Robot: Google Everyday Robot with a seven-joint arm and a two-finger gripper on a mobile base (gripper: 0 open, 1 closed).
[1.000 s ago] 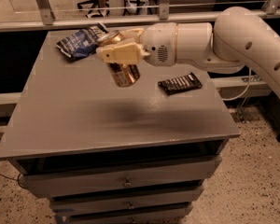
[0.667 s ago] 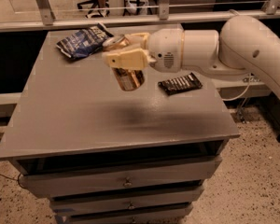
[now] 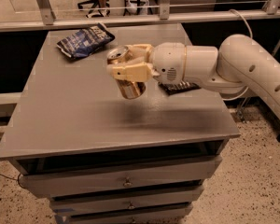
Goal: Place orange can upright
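Note:
The orange can [image 3: 129, 87] is a shiny orange-gold drink can with a silver top. My gripper [image 3: 127, 69] is shut on the can and holds it above the middle of the grey tabletop [image 3: 74, 106]. The can hangs nearly upright, slightly tilted, with its silver top [image 3: 117, 54] up and toward the left. Its lower end points down, clear of the surface, with a shadow below it on the tabletop. The cream fingers [image 3: 130, 71] wrap the can's upper middle. The white arm [image 3: 233, 64] reaches in from the right.
A blue crinkled chip bag [image 3: 84, 40] lies at the back left of the tabletop. A flat black snack bar wrapper [image 3: 179, 87] lies behind the wrist, partly hidden. Drawers [image 3: 126, 183] sit under the top. A metal rail [image 3: 130, 17] runs behind.
My gripper has moved a little to the right and down with the can, and the can has turned closer to upright.

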